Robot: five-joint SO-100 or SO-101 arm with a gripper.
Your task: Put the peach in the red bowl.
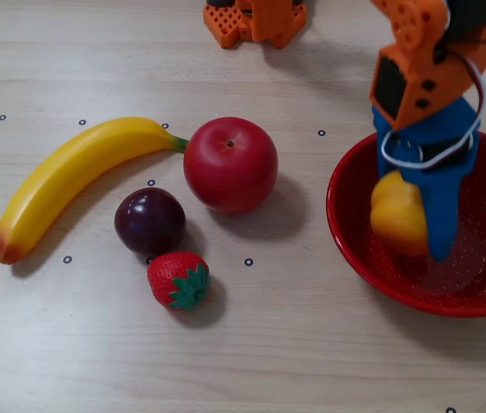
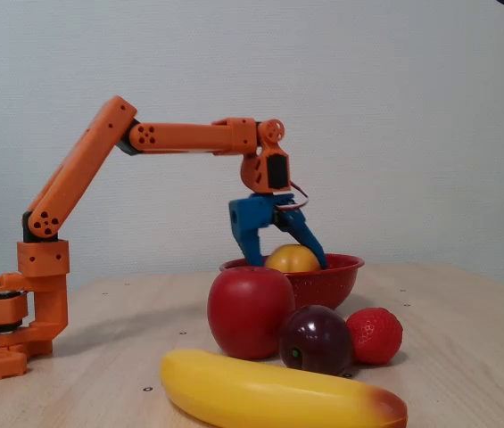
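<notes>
In the overhead view the gripper (image 1: 408, 231) has its blue fingers closed around the peach (image 1: 396, 213), which sits low inside the red bowl (image 1: 350, 228), over its left half and close to the near-left wall. Carrying looks done; what is left, I judge, is to let go and lift clear. The apple (image 1: 230, 164), plum (image 1: 150, 220), strawberry (image 1: 179, 280) and banana (image 1: 70, 176) lie well apart to the left, so nothing crowds the bowl. In the fixed view the peach (image 2: 292, 259) shows just above the bowl's rim (image 2: 345, 264), pinched in the gripper (image 2: 290, 257) (whether it touches the floor of the bowl is hidden). Above the bowl there is open room for rising straight up.
</notes>
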